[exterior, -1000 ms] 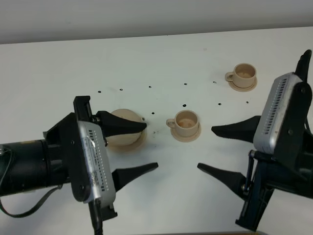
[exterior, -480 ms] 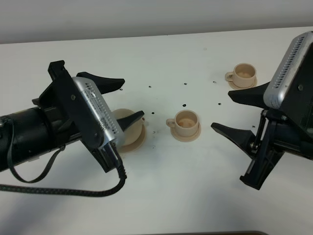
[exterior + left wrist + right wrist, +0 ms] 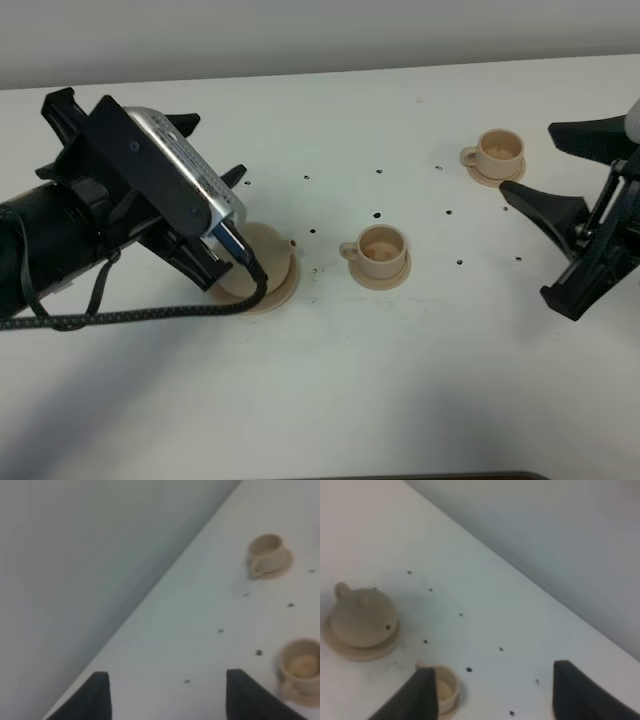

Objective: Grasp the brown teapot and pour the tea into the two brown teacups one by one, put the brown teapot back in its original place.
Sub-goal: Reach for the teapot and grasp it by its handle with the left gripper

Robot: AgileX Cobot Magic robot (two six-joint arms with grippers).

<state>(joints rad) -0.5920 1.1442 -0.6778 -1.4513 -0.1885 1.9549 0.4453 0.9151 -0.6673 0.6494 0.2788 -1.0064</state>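
Two brown teacups [image 3: 381, 249] were seen standing apart, the farther teacup [image 3: 498, 150] near the right gripper [image 3: 528, 160]. The brown teapot [image 3: 362, 621] was seated on its wide saucer [image 3: 350, 653], partly hidden behind the left gripper [image 3: 170, 695]. Both grippers were held spread wide, gripping nothing.

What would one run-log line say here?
left end effector open | right end effector open | squat beige ceramic teapot standing, ungrasped

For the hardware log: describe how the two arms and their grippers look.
Both arms are black. The left arm is a thick black tube carrying a silver-grey box with a dotted edge, and a braided black cable runs from it. The left gripper and right gripper have black, tapering pointed fingers.
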